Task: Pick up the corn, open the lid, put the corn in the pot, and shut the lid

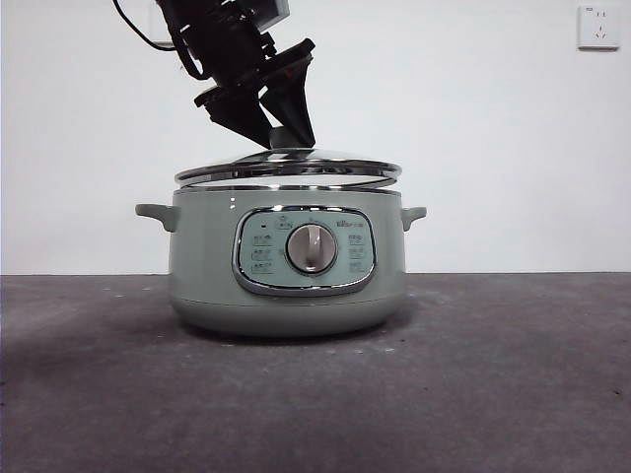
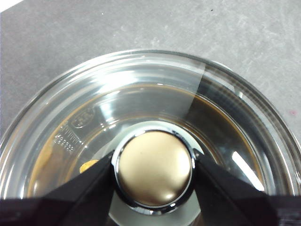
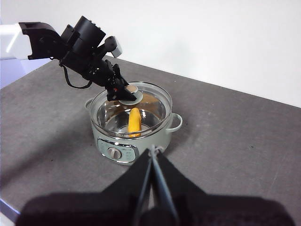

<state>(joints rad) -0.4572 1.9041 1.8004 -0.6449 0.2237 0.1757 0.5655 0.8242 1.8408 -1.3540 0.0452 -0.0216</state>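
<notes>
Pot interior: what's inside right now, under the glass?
The corn lies in the pot, seen through the lid. The left gripper clamps the lid's knob, which hides part of the pot's inside.

We take this for a lab bench rather than a kitchen: a bare white wall with one socket and a plain dark grey table

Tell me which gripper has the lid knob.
The left gripper: its jaws clamp the lid by the knob over the pot. The right gripper is shut, empty, out on the pot's front-panel side.
</notes>
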